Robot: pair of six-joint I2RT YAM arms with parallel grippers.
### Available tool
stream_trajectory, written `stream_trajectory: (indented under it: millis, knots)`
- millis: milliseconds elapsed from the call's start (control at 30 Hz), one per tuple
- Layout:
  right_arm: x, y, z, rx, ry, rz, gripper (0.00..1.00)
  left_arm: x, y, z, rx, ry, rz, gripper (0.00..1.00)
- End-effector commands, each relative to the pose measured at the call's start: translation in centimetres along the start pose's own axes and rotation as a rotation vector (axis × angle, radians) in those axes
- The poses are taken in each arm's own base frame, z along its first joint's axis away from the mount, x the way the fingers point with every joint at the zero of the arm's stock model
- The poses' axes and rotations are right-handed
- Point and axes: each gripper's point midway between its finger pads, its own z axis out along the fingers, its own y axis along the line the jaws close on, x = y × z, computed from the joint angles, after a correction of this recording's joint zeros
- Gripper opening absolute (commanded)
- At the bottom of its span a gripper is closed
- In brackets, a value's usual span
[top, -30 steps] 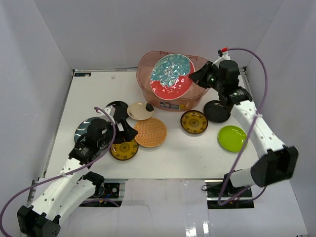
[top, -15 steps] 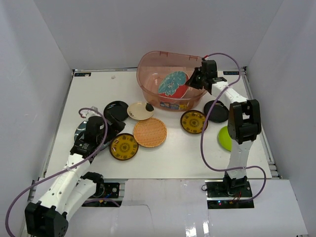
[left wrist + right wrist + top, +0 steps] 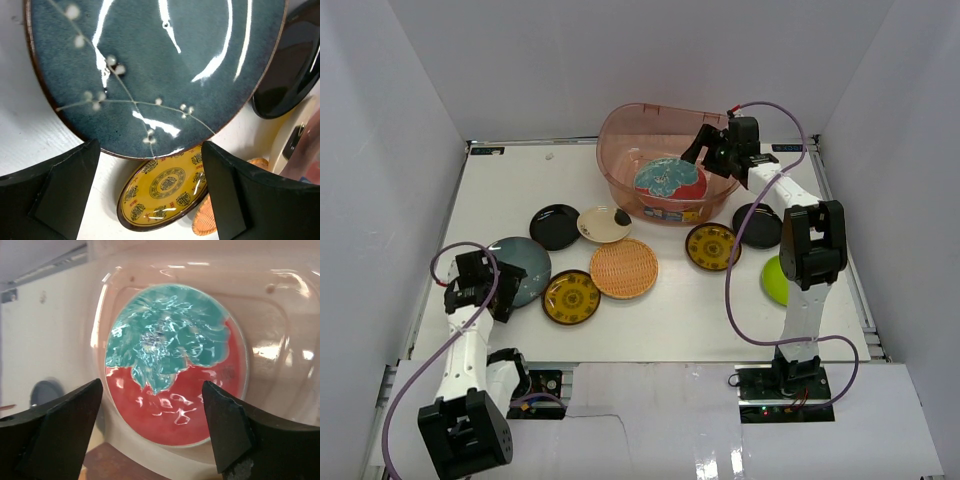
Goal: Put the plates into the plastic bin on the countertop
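Note:
The red-and-teal plate (image 3: 669, 178) (image 3: 170, 370) lies loose on the floor of the plastic bin (image 3: 620, 125) (image 3: 272, 305). My right gripper (image 3: 706, 153) (image 3: 152, 432) hangs open just above it, inside the bin's right side, holding nothing. My left gripper (image 3: 502, 287) (image 3: 150, 195) is open at the near-left edge of the grey-blue plate (image 3: 525, 266) (image 3: 150, 60), with nothing between its fingers. Beyond the fingers lies a yellow-patterned brown plate (image 3: 571, 297) (image 3: 165, 192). On the countertop (image 3: 700, 310) also lie a wicker plate (image 3: 624, 267), a cream plate (image 3: 600, 226), two black plates (image 3: 555, 226) (image 3: 758, 225), another yellow-patterned plate (image 3: 712, 246) and a lime green plate (image 3: 776, 282).
White walls close in the countertop on three sides. My right arm (image 3: 805, 250) stands over the lime green plate and hides part of it. A small dark patch is painted on the cream plate. Cables loop beside both arms.
My right gripper has opened and the red-and-teal plate has dropped flat into the bin. My left arm has drawn back to the left, from over the yellow plate to the grey-blue plate's edge.

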Motion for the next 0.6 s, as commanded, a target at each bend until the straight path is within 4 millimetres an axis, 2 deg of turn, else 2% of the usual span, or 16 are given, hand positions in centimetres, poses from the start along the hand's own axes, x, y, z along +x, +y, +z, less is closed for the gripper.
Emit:
stream_trajectory:
  millis: [0,100,133,167,233,267,333,433,467,500,567]
  knots:
    - [-2.8,3.4,-0.3,-0.117,-0.069,-0.052,0.9,0.2,2.1,-0.4,-0.126,0.016,-0.077,0.94]
    - [-2.4,3.8,-0.4,-0.143,-0.051,-0.05,0.98,0.8,2.8,0.5,-0.139,0.031,-0.151,0.94]
    - [-2.2,4.2,-0.6,-0.164,-0.041,-0.051,1.0,1.4,3.8,1.0,-0.16,0.041,-0.174,0.94]
    - [-2.1,4.4,-0.6,-0.174,-0.036,-0.052,0.96,1.5,3.9,1.3,-0.16,0.038,-0.202,0.93]
    - [-1.9,5.0,-1.3,-0.201,-0.026,-0.054,0.95,2.2,4.8,1.6,-0.177,0.046,-0.22,0.93]
    - [-2.6,5.7,-1.5,-0.229,-0.053,-0.065,0.95,2.5,5.3,1.7,-0.192,0.055,-0.222,0.93]
    - [-2.9,6.6,-2.3,-0.258,-0.063,-0.075,0.95,3.0,4.9,1.5,-0.178,0.085,-0.226,0.92]
    - [-3.2,7.4,-3.0,-0.286,-0.069,-0.087,0.96,2.2,4.2,1.0,-0.19,0.077,-0.204,0.91]
    - [-3.2,7.7,-3.2,-0.293,-0.071,-0.089,0.97,1.4,4.2,1.1,-0.201,0.044,-0.2,0.91]
    - [-3.6,8.3,-3.9,-0.312,-0.089,-0.094,0.97,1.2,4.1,1.3,-0.195,0.035,-0.206,0.9]
    - [-3.1,8.4,-4.4,-0.322,-0.085,-0.084,0.98,1.5,4.7,2.3,-0.19,0.023,-0.225,0.86]
